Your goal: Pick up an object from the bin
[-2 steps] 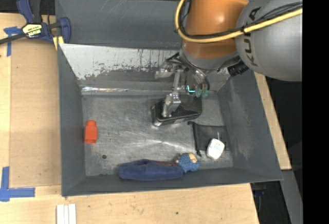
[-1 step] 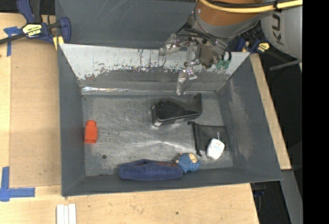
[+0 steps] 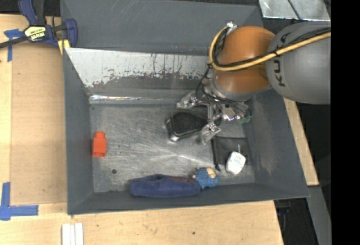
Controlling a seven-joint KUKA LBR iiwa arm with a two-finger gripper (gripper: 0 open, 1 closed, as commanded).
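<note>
My gripper (image 3: 198, 118) hangs low over the middle right of the bin, below the orange cover. Its two metal fingers stand apart, one fingertip (image 3: 188, 102) toward the back and the other (image 3: 209, 133) toward the front. A black rounded object (image 3: 181, 126), oval and glossy, lies on the bin floor just left of the fingers, partly between them. I cannot tell whether the fingers touch it. A flat black rectangular piece (image 3: 226, 147) lies just in front and to the right of the front fingertip, and a small white object (image 3: 235, 163) rests on its lower corner.
An orange block (image 3: 99, 144) sits alone at the left of the floor. A dark blue cloth (image 3: 164, 186) stretches along the front wall, with a small blue and tan toy (image 3: 206, 176) at its right end.
</note>
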